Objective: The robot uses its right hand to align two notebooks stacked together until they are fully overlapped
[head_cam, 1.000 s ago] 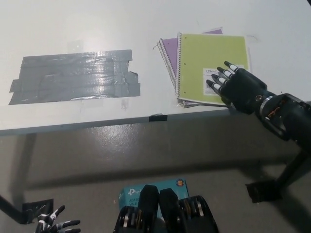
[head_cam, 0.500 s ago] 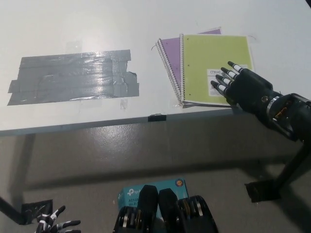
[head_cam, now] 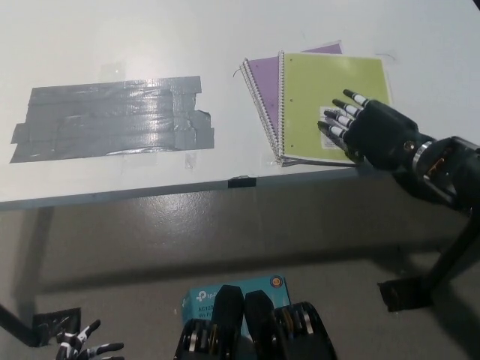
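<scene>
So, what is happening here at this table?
The black right hand moves, fingers spread, just above the green notebook, which sits on a purple notebook near the white table's front edge. The two are not aligned: the purple one shows at the left and top. The white left hand rests low, below the table.

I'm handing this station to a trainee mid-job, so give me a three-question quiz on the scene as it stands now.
1. True or false: the green notebook fully covers the purple notebook.
2. Where is the right hand? A) just above the green notebook's lower right part B) on the grey tape patch C) off the white table
3. Fill in: the left hand hangs low at the picture's lower ____.

Key: 1 false, purple shows along the left and top edges. 2 A. 3 left.
</scene>
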